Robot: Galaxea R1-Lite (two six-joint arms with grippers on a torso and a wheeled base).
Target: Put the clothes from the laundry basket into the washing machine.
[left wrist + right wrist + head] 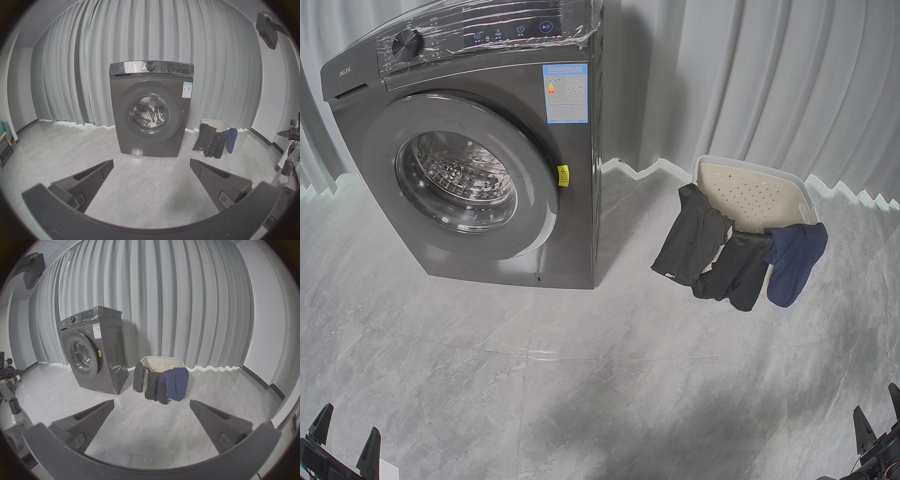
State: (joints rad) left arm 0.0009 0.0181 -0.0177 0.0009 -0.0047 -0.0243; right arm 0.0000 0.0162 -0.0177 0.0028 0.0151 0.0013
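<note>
Grey marble-patterned floor (612, 375), with pale pleated curtains (775, 81) behind. The washing machine (481, 162) stands at upper left of the head view, its round door (462, 178) shut. The beige laundry basket (759, 190) sits right of centre by the curtains, apart from the machine. Three items hang over its front rim: left dark garment (690, 240), middle dark garment (737, 269) and navy garment (797, 259). The left end effector (349, 422), in the lower-left corner, has its fingers spread and is empty. The right end effector (875, 403), in the lower-right corner, is likewise spread and empty. Both are well apart from the basket.
</note>
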